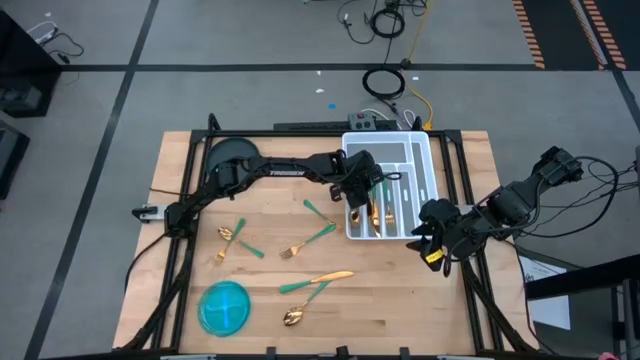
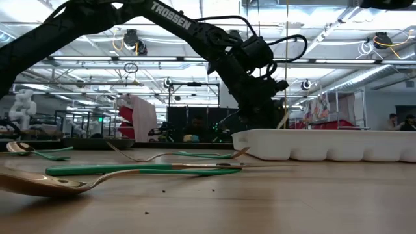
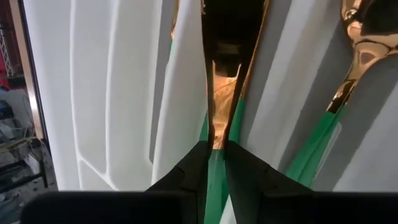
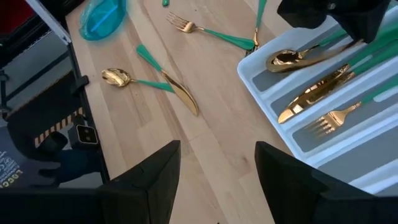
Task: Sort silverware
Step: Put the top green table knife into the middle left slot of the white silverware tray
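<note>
A blue bowl [image 1: 225,306] sits at the table's [image 1: 400,300] near-left corner, loose silverware scattered to its right: a spoon and a fork at left, a fork [image 1: 305,243] mid-table, a knife [image 1: 325,279] and a second spoon [image 1: 300,308] nearer the front. Further right, the left gripper [image 1: 362,190] hangs over the white tray's [image 1: 425,160] left compartments, its fingers [image 3: 245,171] narrowly parted around a teal handle [image 3: 216,180] whose gold head points down into a slot. Whether they pinch the handle or merely flank it cannot be told.

If the piece is let go while tilted, it could lodge across a divider or land among the wrong kind; a lingering grip might drag it back out on withdrawal.

The right gripper [image 1: 436,240] moves near the tray's near-right corner, fingers [image 4: 155,171] spread, holding nothing.

The left arm hides much of the tray from above, and the held piece's head is lost in glare and shadow, so its type is unclear. From table height, the tray wall conceals everything inside.
</note>
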You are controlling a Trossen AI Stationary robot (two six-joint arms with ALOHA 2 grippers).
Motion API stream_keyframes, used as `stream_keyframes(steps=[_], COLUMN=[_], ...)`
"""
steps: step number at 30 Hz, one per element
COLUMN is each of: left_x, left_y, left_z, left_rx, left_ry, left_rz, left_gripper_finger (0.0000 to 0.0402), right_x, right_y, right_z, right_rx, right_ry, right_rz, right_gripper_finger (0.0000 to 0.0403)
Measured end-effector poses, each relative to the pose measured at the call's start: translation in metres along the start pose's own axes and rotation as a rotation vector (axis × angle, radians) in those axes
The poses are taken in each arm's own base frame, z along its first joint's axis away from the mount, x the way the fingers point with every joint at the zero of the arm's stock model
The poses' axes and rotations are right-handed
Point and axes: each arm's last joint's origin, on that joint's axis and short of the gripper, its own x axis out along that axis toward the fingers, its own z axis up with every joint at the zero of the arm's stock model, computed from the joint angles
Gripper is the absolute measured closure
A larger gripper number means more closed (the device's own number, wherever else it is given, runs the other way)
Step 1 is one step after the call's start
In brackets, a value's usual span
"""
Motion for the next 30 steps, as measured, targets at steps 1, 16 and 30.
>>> stream_keyframes(steps=[1,16,30], left_x=[0.000,0.000,0.000], left_y=[0.000,0.001,0.002], left_z=[0.000,0.004,0.017], left_rx=[0.000,-0.069,-0.099], left_ry=[0.000,0.042,0.111], left_rz=[0.001,0.013,0.025], left_gripper_finger=[0.0344,0.0344,0.0344], right_x=[0.000,0.054,0.056], right_y=[-0.001,-0.009,-0.005], right_z=[0.000,0.021,0.023], right_rx=[0.012,-0.042,-0.028], right_ry=[-0.004,0.029,0.033], right_rz=[-0.014,-0.329,-0.283], right_gripper_finger=[0.0202,0.0190,0.0154])
